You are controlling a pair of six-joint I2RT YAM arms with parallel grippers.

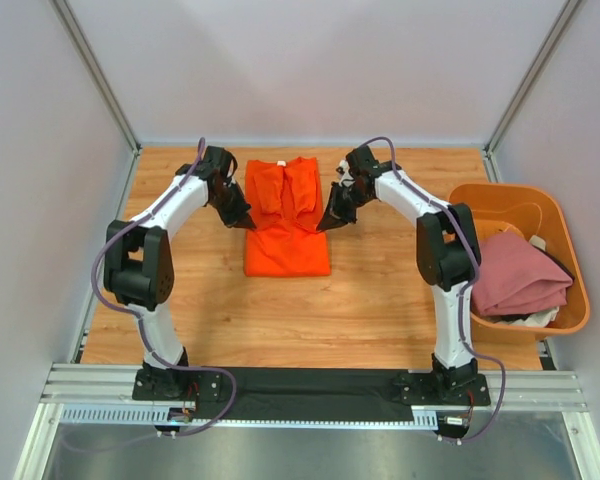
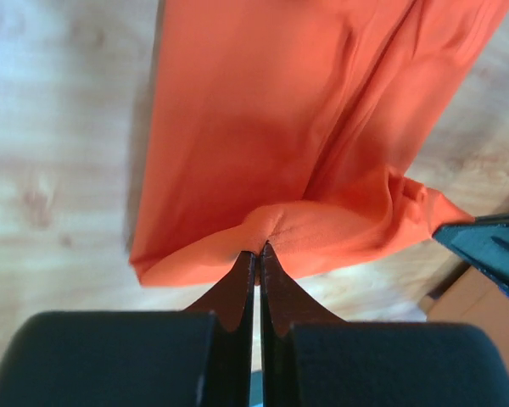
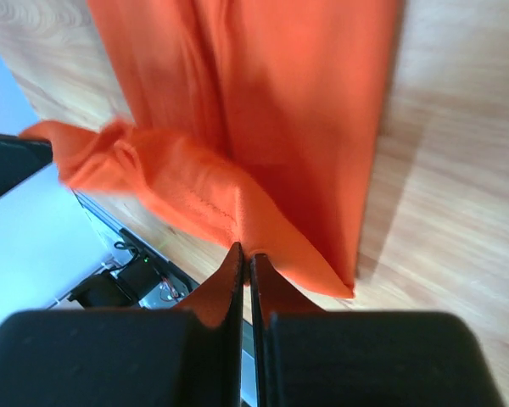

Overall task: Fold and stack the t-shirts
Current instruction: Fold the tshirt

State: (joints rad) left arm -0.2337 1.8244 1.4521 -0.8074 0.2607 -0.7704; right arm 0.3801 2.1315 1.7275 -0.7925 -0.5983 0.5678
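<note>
- Close to the table's (image 1: 380, 310) right edge, a dusty pink t-shirt (image 1: 520, 278) lies bundled in an orange plastic tub (image 1: 495, 195), not yet folded.
- Midway between the left and right edges, an orange t-shirt (image 1: 286, 250) lies narrowed into a long strip, its near half lifted and being folded over toward the collar.
- The left gripper (image 1: 248, 224) is clamped on the strip's left edge and the right gripper (image 1: 323, 228) on its right edge. Each pair of jaws is pressed together on a raised pinch of cloth at about mid-length.
- Beyond the grippers, the collar end lies rumpled toward the far edge.
- The crosswise fold appears to be the step in hand. The next move likely calls for both grippers to open and let go of the cloth.
</note>
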